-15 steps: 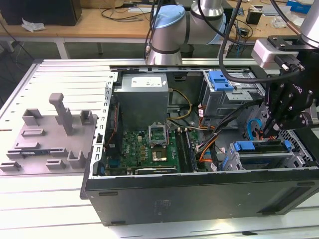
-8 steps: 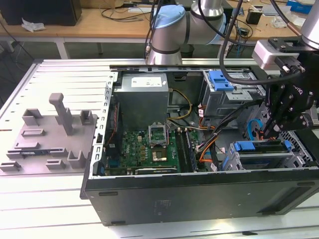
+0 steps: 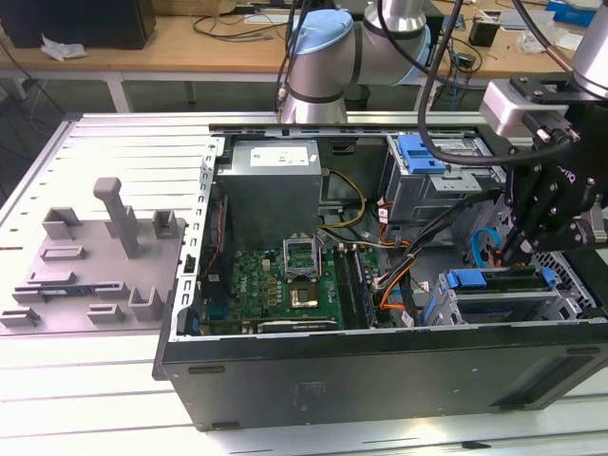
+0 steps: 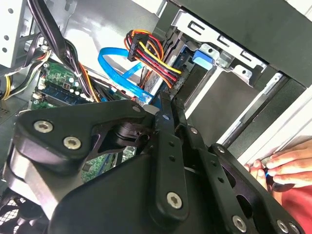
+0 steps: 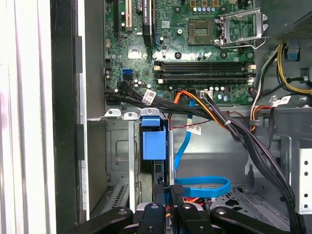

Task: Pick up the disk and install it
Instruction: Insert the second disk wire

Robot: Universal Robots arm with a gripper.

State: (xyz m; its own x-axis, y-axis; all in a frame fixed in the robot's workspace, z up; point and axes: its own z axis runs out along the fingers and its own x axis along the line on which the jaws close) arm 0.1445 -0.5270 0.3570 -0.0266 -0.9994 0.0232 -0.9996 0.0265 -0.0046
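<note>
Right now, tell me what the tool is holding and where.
The tool grips a thin cable, just above the drive bay.

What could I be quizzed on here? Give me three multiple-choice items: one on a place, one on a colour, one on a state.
1. Where is the tool?
A. Above the drive bays at the exterior view's right end of the case
B. Above the power supply
C. Over the grey fixture outside the case

2. What colour is the flat looped cable near the drive bays?
A. Red
B. Green
C. Blue

3. How is the computer case?
A. Closed on all sides
B. Lying open, its motherboard showing
C. Standing upright and empty

Answers:
1 A: the tool hangs over the drive bays.
2 C: the flat looped cable is bright blue.
3 B: the computer case lies open with the motherboard in plain sight.
</note>
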